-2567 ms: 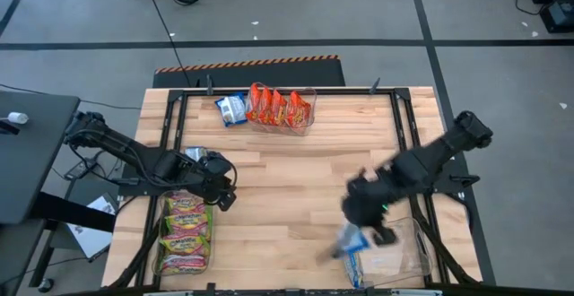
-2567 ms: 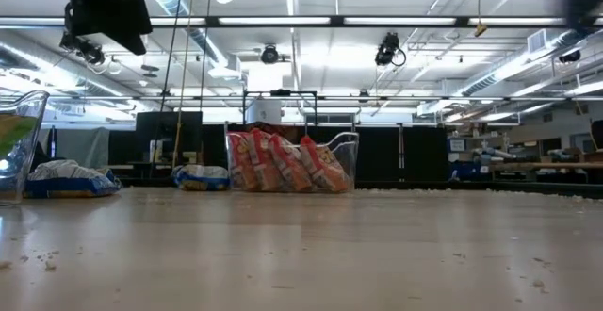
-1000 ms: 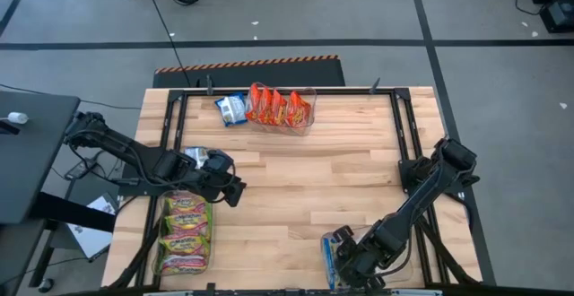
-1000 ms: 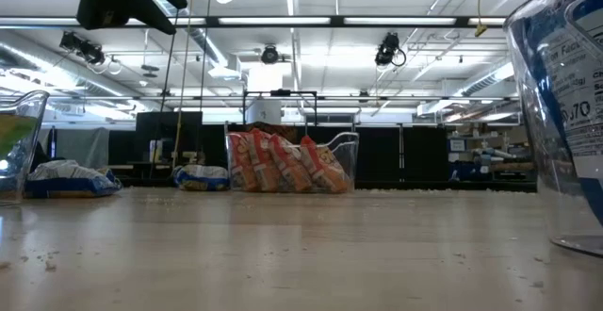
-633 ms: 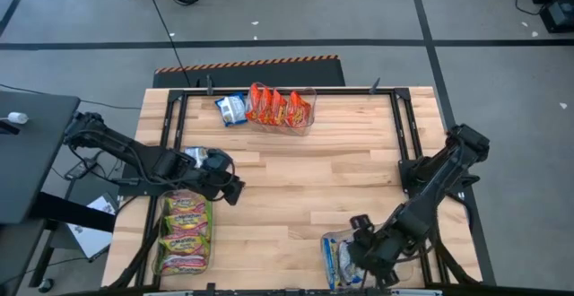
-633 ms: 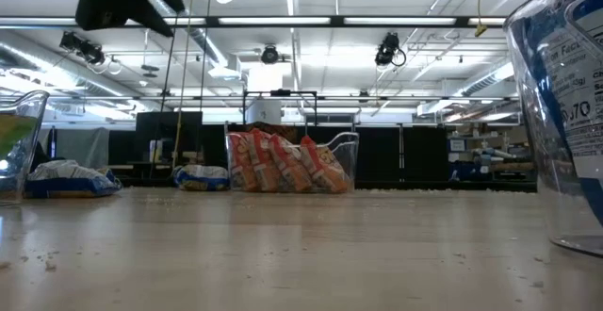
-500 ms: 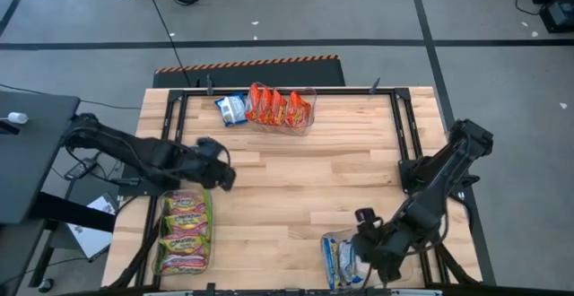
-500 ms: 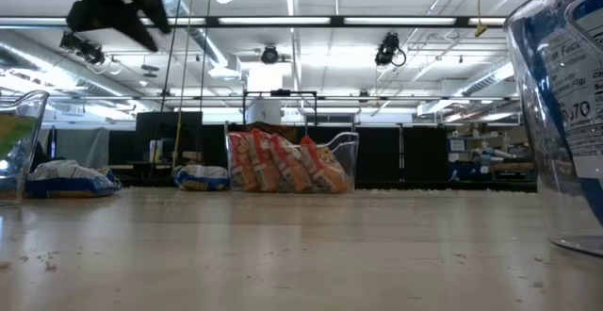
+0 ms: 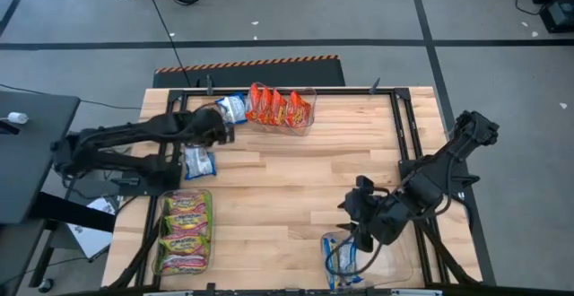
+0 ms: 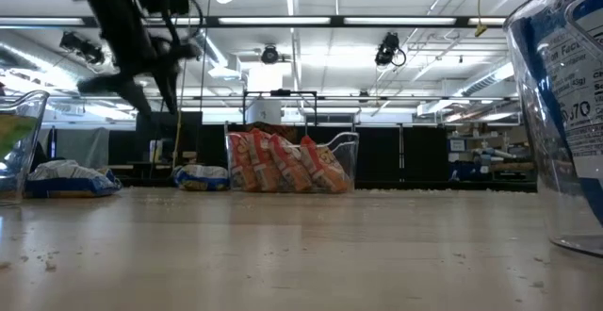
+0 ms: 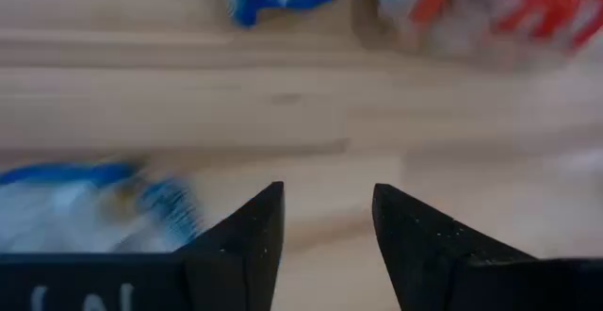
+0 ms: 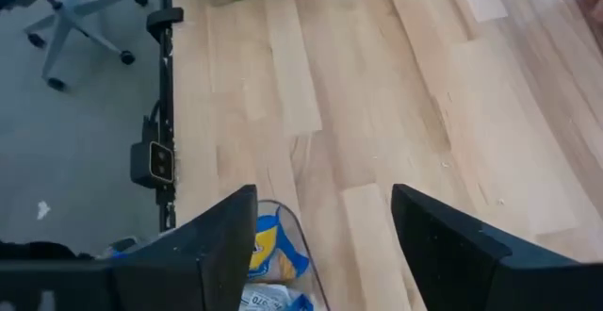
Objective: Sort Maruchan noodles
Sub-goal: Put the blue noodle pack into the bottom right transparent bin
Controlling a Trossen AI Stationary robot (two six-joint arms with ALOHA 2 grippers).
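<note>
Sorting looks mostly done, by my read. Red packets (image 9: 280, 108) stand in the clear bin (image 9: 309, 119) at the far edge. Green packets (image 9: 184, 233) fill the bin at the near left. At least one blue packet (image 9: 339, 258) lies in the near right bin (image 9: 404, 258).

Left to do: two blue packets loose on the table, one (image 9: 231, 108) beside the red bin, one (image 9: 197, 161) at the left side.

Left gripper (image 9: 221, 131) hangs between those two, fingers apart, empty. Right gripper (image 9: 352, 222) sits above its bin, fingers spread, empty.
</note>
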